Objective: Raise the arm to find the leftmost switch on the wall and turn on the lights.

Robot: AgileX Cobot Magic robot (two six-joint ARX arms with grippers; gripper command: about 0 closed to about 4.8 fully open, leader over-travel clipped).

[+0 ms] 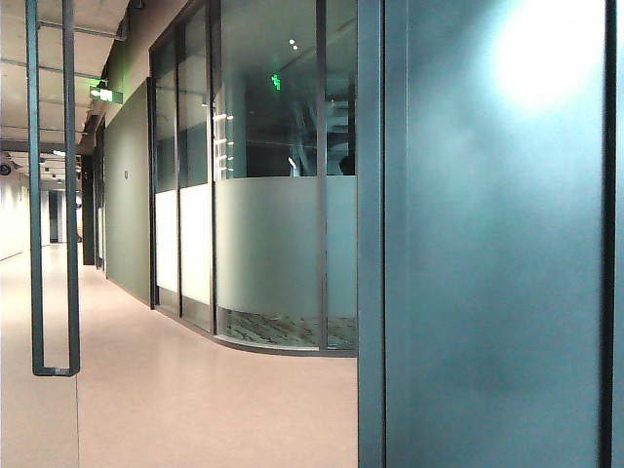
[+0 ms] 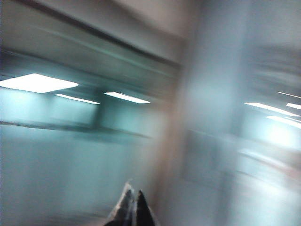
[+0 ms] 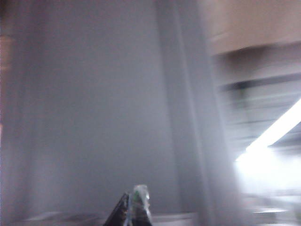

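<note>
While both wrist views are smearing with blur, the left end effector (image 2: 131, 207) is pointing up toward ceiling lights (image 2: 37, 83), its fingertips pressed together. The right end effector (image 3: 134, 205) is facing a grey wall (image 3: 94, 117), fingertips likewise together. Neither arm is showing in the exterior view, where open corridor floor (image 1: 195, 390) is running past glass partitions (image 1: 268, 195). No switch is showing anywhere.

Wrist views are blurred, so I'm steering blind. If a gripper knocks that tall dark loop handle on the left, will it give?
Probably not: the loop handle looks like a straight, rigid metal bar. Its smooth finish would likely let a gripper slip. The left gripper and right gripper, both seemingly shut, appear only in their blurred wrist views.
</note>
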